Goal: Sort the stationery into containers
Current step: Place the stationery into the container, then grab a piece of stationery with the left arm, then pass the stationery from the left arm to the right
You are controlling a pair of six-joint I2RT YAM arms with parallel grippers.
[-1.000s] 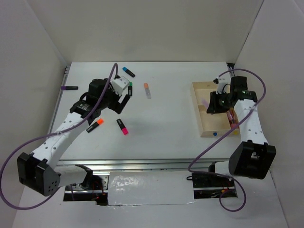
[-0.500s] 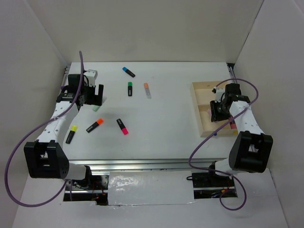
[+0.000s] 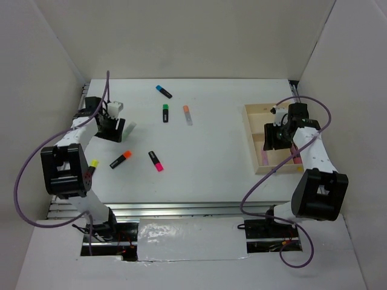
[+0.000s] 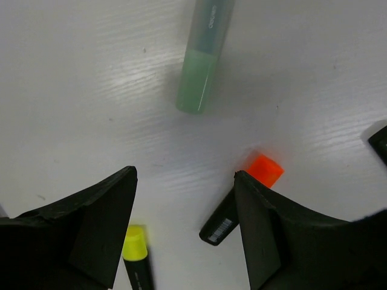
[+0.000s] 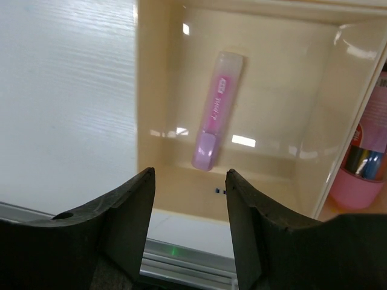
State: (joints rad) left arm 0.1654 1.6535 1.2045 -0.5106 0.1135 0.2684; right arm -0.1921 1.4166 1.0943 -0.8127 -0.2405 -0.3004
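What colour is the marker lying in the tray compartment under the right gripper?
The marker is pale pink with a lilac end; clearest in right wrist view.

The top camera sits above and behind the 2 arm bases and looks down from afar on the whole white surface (image 3: 211,139) and the tray (image 3: 249,139). The left wrist camera looks steeply down, close, between its 2 fingers (image 4: 78,229), sharing the orange-tipped marker (image 4: 265,169) with the top view. The right wrist camera looks close into 1 tray compartment, sharing the pink marker (image 5: 216,109).
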